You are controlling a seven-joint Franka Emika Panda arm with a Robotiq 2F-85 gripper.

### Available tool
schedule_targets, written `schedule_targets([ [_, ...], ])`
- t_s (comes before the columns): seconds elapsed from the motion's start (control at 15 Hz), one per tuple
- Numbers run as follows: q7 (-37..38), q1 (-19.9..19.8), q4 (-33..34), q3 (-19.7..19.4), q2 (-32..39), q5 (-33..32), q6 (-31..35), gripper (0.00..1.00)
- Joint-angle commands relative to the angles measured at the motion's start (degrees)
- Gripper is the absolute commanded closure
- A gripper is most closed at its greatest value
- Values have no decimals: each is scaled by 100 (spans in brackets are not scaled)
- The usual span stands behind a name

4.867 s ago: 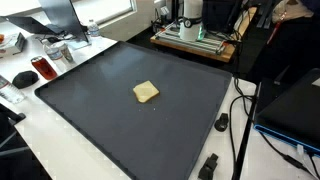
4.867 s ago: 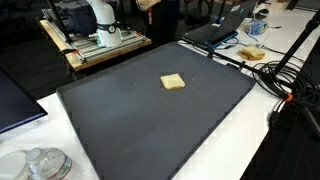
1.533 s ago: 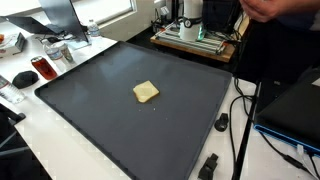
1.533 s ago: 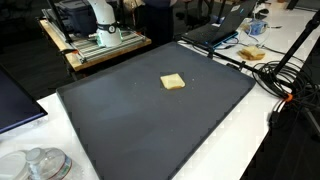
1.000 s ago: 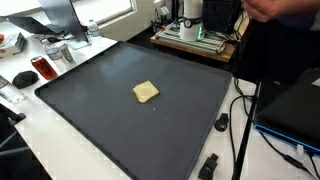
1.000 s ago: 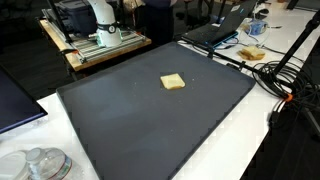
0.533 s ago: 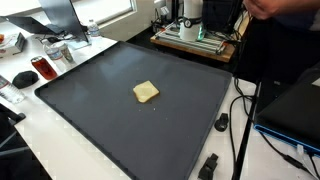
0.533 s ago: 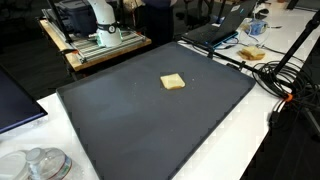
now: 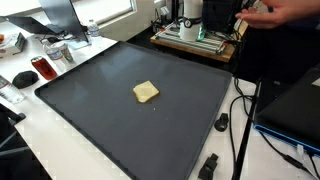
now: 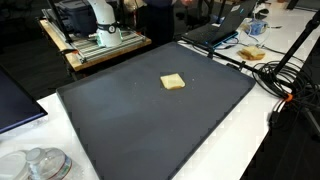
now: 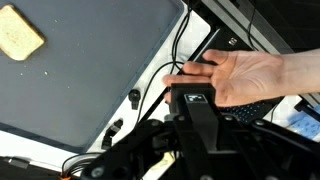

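In the wrist view my gripper (image 11: 192,92) rises from the bottom edge. Its black fingers are nearly closed, with a small white label near the tip. A person's open hand (image 11: 250,75) lies against the fingertips, palm towards the camera; I see nothing else between the jaws. The same hand (image 9: 275,12) shows at the top edge in an exterior view, above the table's far corner. A pale yellow square slice (image 9: 146,92) (image 10: 173,82) lies flat on the big dark mat (image 9: 110,125) (image 10: 130,125), well away from the gripper, and appears at the upper left in the wrist view (image 11: 18,38).
The robot's white base (image 10: 100,20) stands on a wooden stand behind the mat. Black cables and a knob (image 9: 221,122) lie beside the mat's edge. A red can (image 9: 40,68), a mouse (image 9: 22,77), a laptop (image 10: 215,33) and clear plastic bottles (image 10: 38,163) surround it.
The person's hand has come further into view at the top of the exterior view, reaching leftward. The yellow slice has not moved.
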Motion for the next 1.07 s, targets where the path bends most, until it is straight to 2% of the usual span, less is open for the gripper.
schedule_targets([
  [0.0,-28,-118,199,-12,122,-95,-181,91],
  [0.33,205,-578,117,-177,14,-512,-156,92],
  [0.73,1217,-1491,67,-354,-93,-1574,197,92],
  [0.8,850,-1285,35,-420,-25,-1297,107,92],
  [0.87,867,-1349,35,-448,-23,-1339,123,79],
  [1.0,857,-1318,34,-446,-3,-1335,123,79],
])
